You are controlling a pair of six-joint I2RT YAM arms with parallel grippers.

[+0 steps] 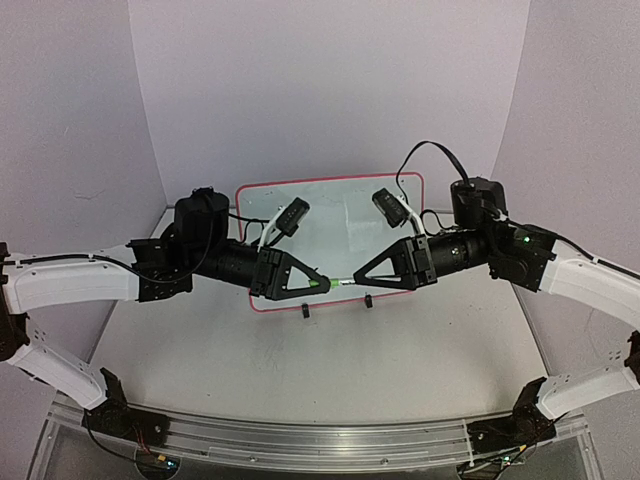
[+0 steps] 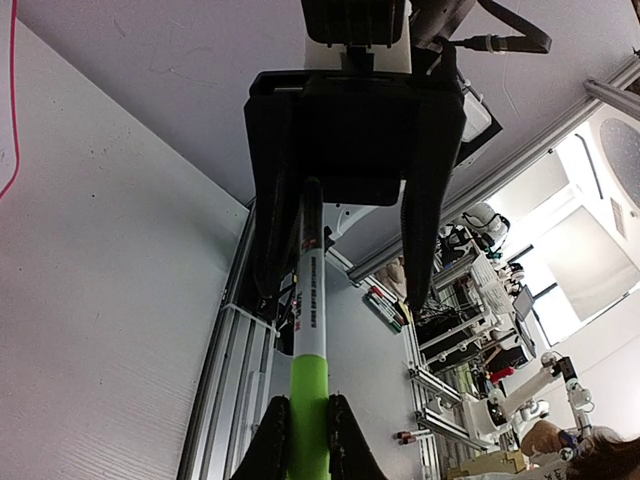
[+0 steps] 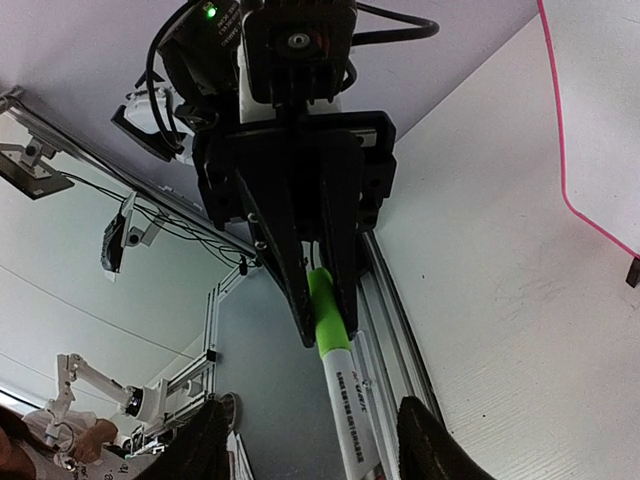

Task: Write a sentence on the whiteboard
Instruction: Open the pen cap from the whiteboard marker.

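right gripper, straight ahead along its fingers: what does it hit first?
The marker lies between its open jaws; going on, the right gripper would probably meet the left gripper, shut on the green cap.

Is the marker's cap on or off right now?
On. The green cap sits joined to the white barrel with no gap, pinched in the left tool.

We see the whiteboard (image 1: 330, 212), a white rectangle with a thin red-pink rim and rounded corners, at the middle of the tabletop towards its far edge. Its two small black feet face the near edge. We cannot make out the sentence on its face.
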